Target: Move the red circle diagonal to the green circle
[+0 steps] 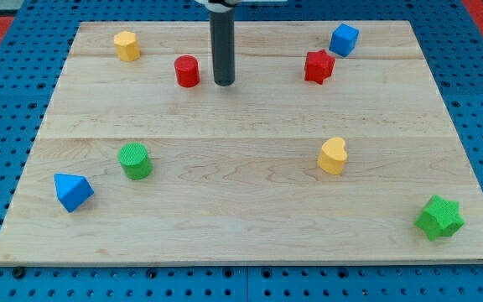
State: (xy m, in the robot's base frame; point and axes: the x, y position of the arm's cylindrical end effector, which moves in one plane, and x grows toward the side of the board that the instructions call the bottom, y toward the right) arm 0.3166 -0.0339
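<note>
Wooden board (250, 243), eight blocks, one rod; listed from the view's bottom to its top.

Bottom row: green star (439, 217) at right corner; blue triangular block (73, 191) at left. Middle: green circle (134, 161) just up-right of the blue one; yellow heart (333, 156) right of centre. Top: red circle (187, 71), left of centre, well above the green circle; my tip (224, 83) just beside it on its right, apart, holding nothing, having no jaws. Red star (318, 67) with blue cube (344, 39) near its upper right; yellow block (127, 45) far left.
</note>
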